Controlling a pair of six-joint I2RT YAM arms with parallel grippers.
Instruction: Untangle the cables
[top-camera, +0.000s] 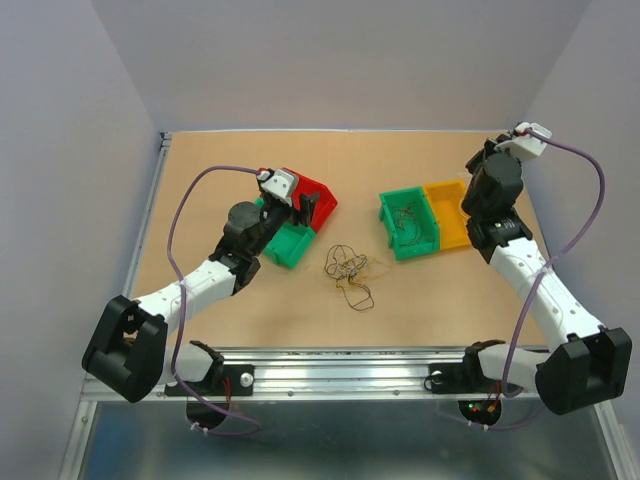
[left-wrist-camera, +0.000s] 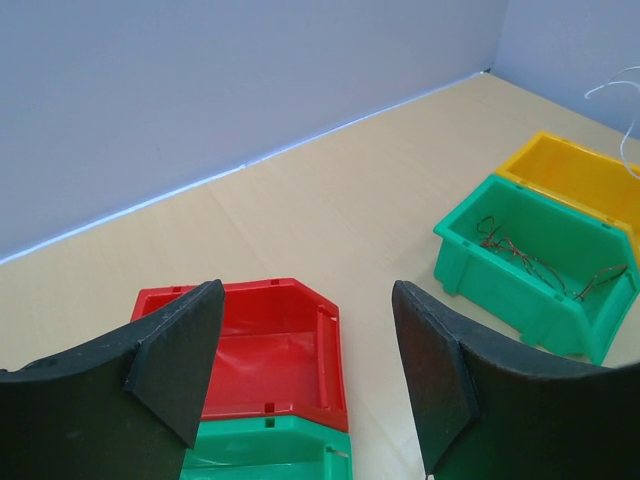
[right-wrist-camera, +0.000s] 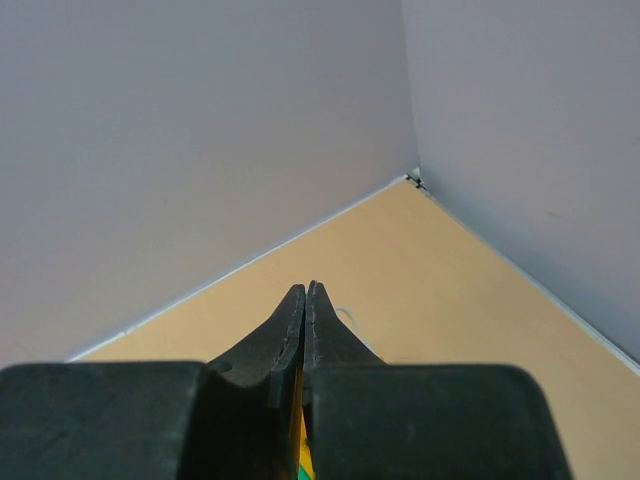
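Observation:
A loopy tangle of thin cables (top-camera: 350, 272), dark and yellowish, lies on the table between the two groups of bins. More thin reddish and dark cables (left-wrist-camera: 530, 260) lie in the right green bin (top-camera: 392, 232). My left gripper (left-wrist-camera: 305, 300) hangs open over the red bin (left-wrist-camera: 270, 350), holding nothing. My right gripper (right-wrist-camera: 305, 290) is raised above the yellow bin (left-wrist-camera: 580, 175) and shut. A whitish cable (right-wrist-camera: 345, 316) loops out beside its tips and hangs in the air (left-wrist-camera: 622, 95) in the left wrist view.
A second green bin (top-camera: 285, 248) sits against the red bin (top-camera: 318, 200) at centre left. The yellow bin (top-camera: 450, 215) adjoins the right green one. Grey walls close in the table's back and sides. A metal rail (top-camera: 340, 375) runs along the near edge.

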